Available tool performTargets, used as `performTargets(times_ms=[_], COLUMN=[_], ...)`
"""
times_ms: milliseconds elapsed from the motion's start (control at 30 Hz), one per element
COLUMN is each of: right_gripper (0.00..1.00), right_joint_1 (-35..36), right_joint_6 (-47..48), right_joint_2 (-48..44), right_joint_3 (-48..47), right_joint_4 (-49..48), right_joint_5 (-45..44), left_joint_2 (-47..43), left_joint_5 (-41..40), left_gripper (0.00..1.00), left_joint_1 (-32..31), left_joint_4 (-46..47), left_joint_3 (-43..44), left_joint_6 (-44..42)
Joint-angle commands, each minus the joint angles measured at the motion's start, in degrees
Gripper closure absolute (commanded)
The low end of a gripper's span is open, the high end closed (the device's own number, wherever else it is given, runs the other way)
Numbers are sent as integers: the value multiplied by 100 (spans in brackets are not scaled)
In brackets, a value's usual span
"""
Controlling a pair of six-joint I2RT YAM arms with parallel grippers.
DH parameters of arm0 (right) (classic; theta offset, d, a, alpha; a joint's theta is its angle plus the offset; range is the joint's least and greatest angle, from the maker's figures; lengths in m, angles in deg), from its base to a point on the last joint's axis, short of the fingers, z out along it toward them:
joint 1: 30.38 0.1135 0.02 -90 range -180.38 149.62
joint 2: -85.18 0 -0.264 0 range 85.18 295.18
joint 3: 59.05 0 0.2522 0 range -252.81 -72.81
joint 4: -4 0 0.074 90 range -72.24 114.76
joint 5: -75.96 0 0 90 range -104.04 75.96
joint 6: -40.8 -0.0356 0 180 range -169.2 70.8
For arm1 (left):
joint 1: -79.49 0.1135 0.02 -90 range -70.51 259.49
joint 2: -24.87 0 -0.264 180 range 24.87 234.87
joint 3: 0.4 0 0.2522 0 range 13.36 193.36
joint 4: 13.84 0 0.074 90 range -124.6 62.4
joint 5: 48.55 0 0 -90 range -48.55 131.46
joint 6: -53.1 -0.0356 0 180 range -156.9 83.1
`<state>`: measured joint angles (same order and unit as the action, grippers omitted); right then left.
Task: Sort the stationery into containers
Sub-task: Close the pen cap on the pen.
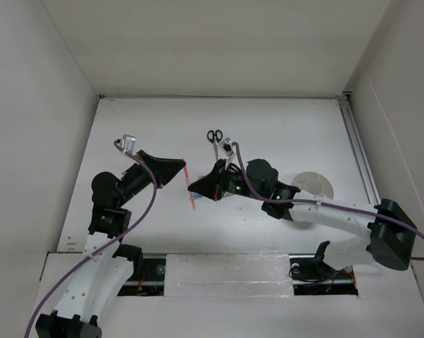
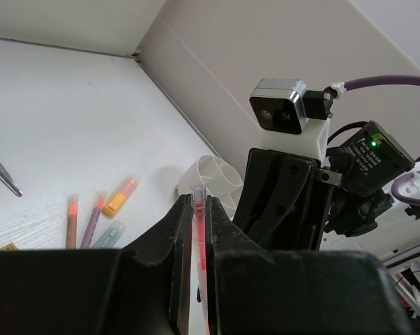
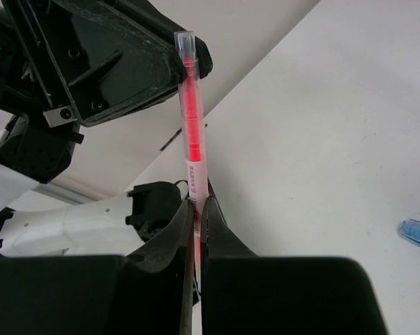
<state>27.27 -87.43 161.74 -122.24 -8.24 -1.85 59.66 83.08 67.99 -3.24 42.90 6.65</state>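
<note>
A thin red pen [image 1: 190, 187] is held above the table between both grippers. My left gripper [image 1: 180, 169] is shut on its upper part; in the left wrist view the pen [image 2: 199, 230] runs between the jaws of that gripper [image 2: 198, 201]. My right gripper [image 1: 200, 187] is shut on its lower part [image 3: 195, 139], jaws [image 3: 197, 207] tight on the barrel. The round white cup [image 1: 313, 184] stands at the right, also in the left wrist view [image 2: 213, 178]. The black-handled scissors [image 1: 215, 138] lie behind the grippers.
The left wrist view shows a red pen [image 2: 72, 220], a purple pen [image 2: 93, 216], an orange marker [image 2: 121, 195], a pale blue-green marker [image 2: 109, 234] and a yellow block [image 2: 6, 246] on the table. A blue marker [image 3: 416, 234] lies at the right wrist view's edge.
</note>
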Motion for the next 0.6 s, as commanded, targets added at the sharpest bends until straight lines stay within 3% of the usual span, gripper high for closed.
performTargets(times_ms=[0, 567], right_gripper=[100, 100], right_joint_1=[-280, -447], right_joint_6=[-140, -254], right_joint_2=[-44, 184], right_joint_3=[-524, -752], right_joint_4=[-1399, -1636], right_joint_5=[-393, -173], left_joint_2=[-60, -59], left_joint_5=[724, 777], left_gripper=[100, 100], left_joint_1=[-80, -80], left_joint_4=[-371, -388], left_joint_3=[-141, -141], left_joint_6=[-101, -101])
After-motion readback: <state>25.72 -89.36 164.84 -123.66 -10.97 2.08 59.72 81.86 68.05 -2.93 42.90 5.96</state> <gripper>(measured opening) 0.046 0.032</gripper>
